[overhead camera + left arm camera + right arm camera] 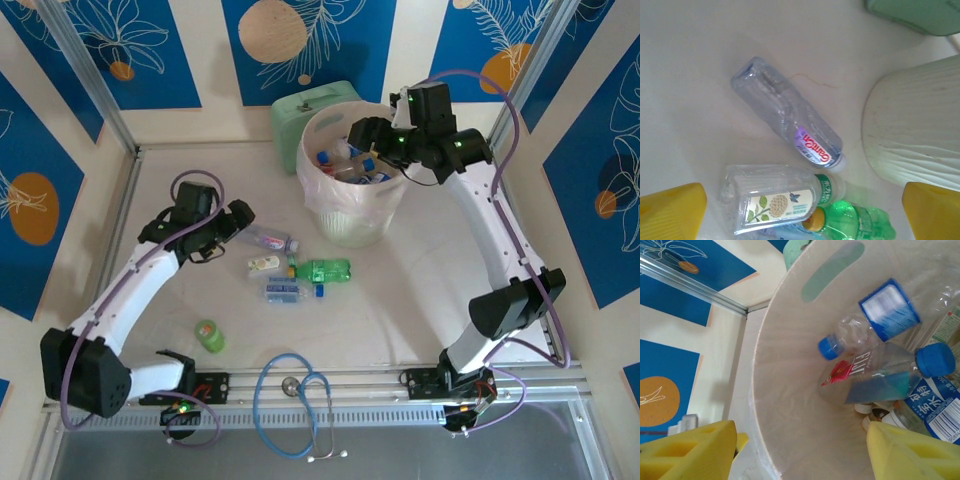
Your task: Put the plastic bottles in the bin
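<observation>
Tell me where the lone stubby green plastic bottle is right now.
In the top view, the stubby green plastic bottle sits by itself on the near-left part of the white table, just left of the blue stethoscope and close to the left arm's base.

Five plastic bottles [270, 240] on surface [400, 300]: three clear, two green. More inside bin [345, 215], count unclear. One bin, one mint-green box [300, 110], one stethoscope [290, 400].

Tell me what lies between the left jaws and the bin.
A clear bottle with a red-and-purple label lies on the table just ahead of the open left jaws; past it, bare table to the bin. Top and left wrist views show this.
</observation>
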`<state>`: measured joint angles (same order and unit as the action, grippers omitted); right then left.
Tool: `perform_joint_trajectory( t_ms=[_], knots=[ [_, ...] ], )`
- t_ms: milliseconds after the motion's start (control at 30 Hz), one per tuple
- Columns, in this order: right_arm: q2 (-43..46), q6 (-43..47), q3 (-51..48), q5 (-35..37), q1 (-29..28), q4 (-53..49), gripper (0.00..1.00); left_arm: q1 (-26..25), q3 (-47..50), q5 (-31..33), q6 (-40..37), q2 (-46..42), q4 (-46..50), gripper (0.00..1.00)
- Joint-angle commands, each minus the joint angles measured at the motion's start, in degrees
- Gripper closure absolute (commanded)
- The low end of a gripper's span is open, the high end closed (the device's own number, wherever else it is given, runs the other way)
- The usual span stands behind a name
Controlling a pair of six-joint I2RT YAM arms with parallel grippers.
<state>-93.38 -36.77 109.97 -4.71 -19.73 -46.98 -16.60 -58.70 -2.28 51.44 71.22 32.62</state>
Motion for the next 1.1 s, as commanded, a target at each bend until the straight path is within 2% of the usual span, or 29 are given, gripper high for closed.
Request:
perform_joint_trajectory(
  t_ms=[0, 300, 533, 800, 1067],
  knots=[
    [3.1, 1.5, 1.1, 0.2, -1.1, -1.6, 0.30, 0.8, 1.3, -0.2, 2.1, 2.2, -3.8, 0.00],
    [15.1, 1.7, -8.6, 5.0, -7.9, -0.3, 0.31, 0.8, -0.5, 0.8, 5.0, 10.6, -8.6, 0.00],
    [22.8, -1.1, -16.1, 7.6, -12.9, 1.5, 0.32, 0.8, -4.2, 2.5, 6.8, 18.5, -9.7, 0.05],
    [23.8, -2.0, -17.4, 9.3, -15.4, 1.2, 0.33, 0.7, -13.3, 7.4, 6.7, 28.9, -4.3, 0.06],
    [24.0, -2.0, -17.1, 10.5, -15.9, 0.4, 0.33, 0.2, -17.7, 7.6, 6.6, 35.2, -0.3, 0.08]
  ],
)
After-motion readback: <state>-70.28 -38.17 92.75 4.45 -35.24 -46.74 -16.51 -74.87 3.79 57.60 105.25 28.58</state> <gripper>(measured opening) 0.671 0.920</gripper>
